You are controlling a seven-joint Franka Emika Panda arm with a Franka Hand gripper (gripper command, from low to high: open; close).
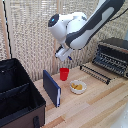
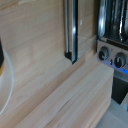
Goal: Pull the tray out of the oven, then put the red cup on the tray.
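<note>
The red cup [image 1: 64,73] stands upright on the wooden table, near its back edge. My gripper [image 1: 63,57] hangs just above it, apart from it; the fingers are too small to read and barely show in the wrist view. At the exterior view's right sits the oven [image 1: 116,47] with its door dropped open and the long bar handle [image 1: 94,73] toward the table's middle. The dark ridged tray [image 1: 109,63] shows at the oven's mouth above the door; how far out it sits is unclear. The wrist view shows the handle [image 2: 71,30], the oven knobs [image 2: 111,56] and tray bars [image 2: 114,17].
A pale bowl [image 1: 77,87] with yellow food sits in front of the cup; its rim [image 2: 6,80] edges the wrist view. A dark blue upright book [image 1: 51,88] stands beside it. A big black open case [image 1: 17,95] fills the exterior view's left.
</note>
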